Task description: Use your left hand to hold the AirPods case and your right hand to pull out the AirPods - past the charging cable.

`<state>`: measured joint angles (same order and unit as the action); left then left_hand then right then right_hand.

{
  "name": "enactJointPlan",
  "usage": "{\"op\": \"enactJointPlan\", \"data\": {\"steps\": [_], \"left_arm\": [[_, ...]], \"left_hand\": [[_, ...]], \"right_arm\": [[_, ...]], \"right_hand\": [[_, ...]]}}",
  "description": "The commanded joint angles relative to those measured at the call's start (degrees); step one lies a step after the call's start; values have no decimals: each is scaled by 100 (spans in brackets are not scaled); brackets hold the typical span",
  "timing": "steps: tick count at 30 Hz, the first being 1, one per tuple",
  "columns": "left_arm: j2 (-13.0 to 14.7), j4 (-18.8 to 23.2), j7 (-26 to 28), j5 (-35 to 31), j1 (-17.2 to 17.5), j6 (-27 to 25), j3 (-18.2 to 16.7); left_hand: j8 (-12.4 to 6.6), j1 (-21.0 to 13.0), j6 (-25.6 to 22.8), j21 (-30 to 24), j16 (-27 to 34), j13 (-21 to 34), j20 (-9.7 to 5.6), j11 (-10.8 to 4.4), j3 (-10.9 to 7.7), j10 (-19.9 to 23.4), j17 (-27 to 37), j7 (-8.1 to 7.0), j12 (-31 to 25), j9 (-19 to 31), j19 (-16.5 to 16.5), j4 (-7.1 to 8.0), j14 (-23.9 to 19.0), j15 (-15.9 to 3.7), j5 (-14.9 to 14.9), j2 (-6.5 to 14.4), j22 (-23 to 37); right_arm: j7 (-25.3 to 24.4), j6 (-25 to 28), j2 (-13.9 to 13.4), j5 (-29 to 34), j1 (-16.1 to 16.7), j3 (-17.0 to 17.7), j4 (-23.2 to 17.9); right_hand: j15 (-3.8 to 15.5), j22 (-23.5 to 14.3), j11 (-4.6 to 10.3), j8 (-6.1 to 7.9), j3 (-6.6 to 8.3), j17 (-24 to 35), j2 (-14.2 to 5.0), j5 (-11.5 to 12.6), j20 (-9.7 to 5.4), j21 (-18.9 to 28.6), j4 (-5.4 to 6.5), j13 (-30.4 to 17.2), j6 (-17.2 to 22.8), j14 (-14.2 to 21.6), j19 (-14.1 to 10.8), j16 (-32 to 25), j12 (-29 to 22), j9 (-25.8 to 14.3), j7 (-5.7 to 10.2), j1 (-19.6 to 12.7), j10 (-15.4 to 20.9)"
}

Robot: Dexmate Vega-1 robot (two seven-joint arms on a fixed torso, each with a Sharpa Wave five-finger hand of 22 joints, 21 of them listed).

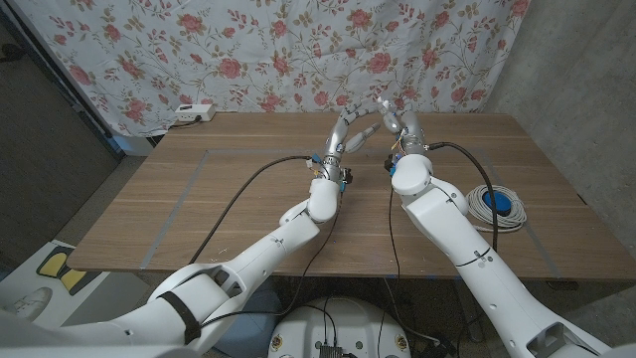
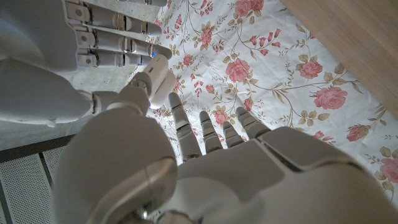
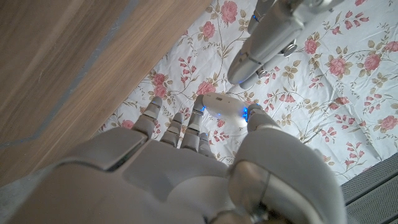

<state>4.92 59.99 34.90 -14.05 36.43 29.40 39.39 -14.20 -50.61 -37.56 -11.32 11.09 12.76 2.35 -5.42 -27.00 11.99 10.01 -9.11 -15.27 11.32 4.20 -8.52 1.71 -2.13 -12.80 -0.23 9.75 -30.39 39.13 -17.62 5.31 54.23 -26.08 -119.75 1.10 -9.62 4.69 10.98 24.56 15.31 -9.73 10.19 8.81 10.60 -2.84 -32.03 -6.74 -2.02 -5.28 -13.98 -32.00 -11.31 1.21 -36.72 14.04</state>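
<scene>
Hands meet mid-air over far side of wooden table (image 1: 238, 199), before floral cloth (image 1: 298, 50). Right hand (image 1: 399, 121) pinches small white AirPods case (image 3: 225, 106) at its fingertips; left hand (image 1: 348, 127), fingers apart, holds nothing, tips just beside case. Case's long axis runs roughly twd left hand. Judgement: handover to left still due before earbuds come out. Coiled charging cable (image 1: 494, 209) lies well apart, by right arm.

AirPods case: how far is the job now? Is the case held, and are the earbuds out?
Done: the left hand and the right hand are raised and meet at the white case. In hand: the right hand holds the case at its fingertips; the left hand is empty. Left: no earbud shows outside, so the pulling looks undone.
</scene>
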Motion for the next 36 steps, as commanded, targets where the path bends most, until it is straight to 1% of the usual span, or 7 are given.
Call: {"op": "enactJointPlan", "data": {"steps": [1,4,11,14,26,31,36], "left_arm": [[6,-99,72,-45,-82,87,90],[9,10,-42,42,-25,-50,77],[-11,-17,44,50,-4,20,63],[19,30,35,43,20,-16,53],[36,91,2,72,52,-96,33],[34,115,14,85,77,-100,19],[28,102,36,73,70,-62,18]], "left_hand": [[49,-85,51,13,8,15,20,0,44,30,7,10,1,33,64,-6,-23,-2,-34,19,9],[114,-121,174,19,-4,13,22,26,72,-19,6,24,26,34,61,-10,-12,3,-36,24,9],[129,-139,182,24,-9,12,27,16,101,-14,7,22,28,36,59,-6,-14,8,-36,27,9],[150,-178,171,25,40,24,48,-30,159,238,9,14,-67,39,74,11,-170,-25,-31,66,10],[165,-201,162,26,22,32,66,-5,204,195,10,20,-43,42,85,27,-163,-27,-19,106,11],[164,-214,140,28,15,37,66,21,223,188,11,105,-38,45,85,35,-163,-14,-10,134,11],[124,-217,14,28,17,41,75,2,251,207,12,85,-41,49,91,47,-183,-10,4,162,12]], "right_arm": [[77,-36,-46,1,-25,-125,-29],[120,-17,-32,-33,-35,-131,-13],[100,-8,-33,8,-7,-176,-51],[97,-13,-24,-1,1,-162,-48],[148,-39,-38,9,-20,-215,-38],[127,-41,-35,26,-13,-214,-39],[152,-28,-58,60,-26,-265,-57]], "right_hand": [[59,-19,40,8,-11,16,-38,59,49,33,-20,-16,29,-16,19,19,-25,-17,21,-4,9],[106,-19,36,10,-13,17,-36,59,52,30,-23,-13,35,-14,26,19,-31,-17,22,-2,9],[163,-19,49,8,-19,16,-31,59,56,29,-31,-7,33,-24,32,25,-40,-17,21,-1,-1],[165,-19,44,8,-20,16,-31,60,51,29,-33,-6,34,-24,32,25,-43,-17,27,-1,-6],[169,-19,30,10,-24,15,-33,61,55,31,-40,3,43,-24,31,27,-58,-17,27,0,-8],[167,-19,40,10,-26,15,-34,61,54,31,-43,4,44,-26,31,29,-64,-18,28,1,-12],[170,-20,43,9,-27,15,-35,61,51,32,-46,9,44,-25,29,29,-73,-18,25,2,-8]]}}
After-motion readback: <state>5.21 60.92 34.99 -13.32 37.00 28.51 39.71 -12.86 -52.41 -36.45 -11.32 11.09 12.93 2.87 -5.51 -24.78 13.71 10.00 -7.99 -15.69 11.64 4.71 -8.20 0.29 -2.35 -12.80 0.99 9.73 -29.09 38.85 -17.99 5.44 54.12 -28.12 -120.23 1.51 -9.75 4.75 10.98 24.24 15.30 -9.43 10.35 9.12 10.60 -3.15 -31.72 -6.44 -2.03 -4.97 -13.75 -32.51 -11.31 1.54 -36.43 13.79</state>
